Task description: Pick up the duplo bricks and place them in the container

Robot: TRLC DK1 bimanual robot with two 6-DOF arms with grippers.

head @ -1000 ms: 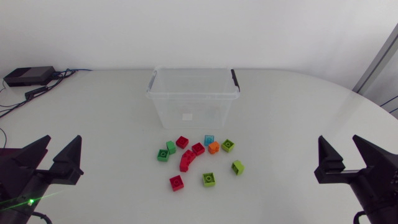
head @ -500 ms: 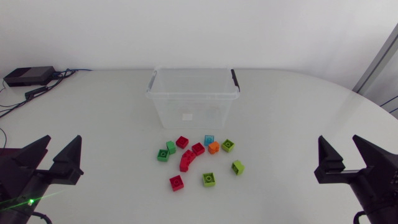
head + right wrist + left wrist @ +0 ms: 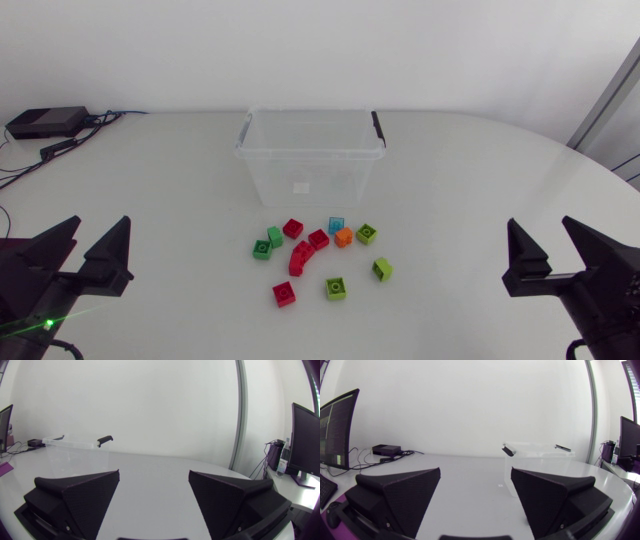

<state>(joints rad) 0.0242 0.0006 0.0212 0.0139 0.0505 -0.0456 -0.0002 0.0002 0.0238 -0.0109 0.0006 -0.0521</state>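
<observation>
Before the container on the tabletop, the duplo bricks appear light, rigid, smooth plastic; grip opposing flat sides. Both arms' jaws stand open, empty.

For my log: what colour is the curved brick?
Red. The curved brick shows best in the head view.

Lighting bright, even, diffuse; source cannot be told. Table white, near washed out. Shadows faint: soft grey patch at near foot of container, thin dark rims under bricks. Container walls show pale sheen. Green light spot with streak on left arm, near left. Wrist views: straight lines bow toward edges, fisheye bend marked.
</observation>
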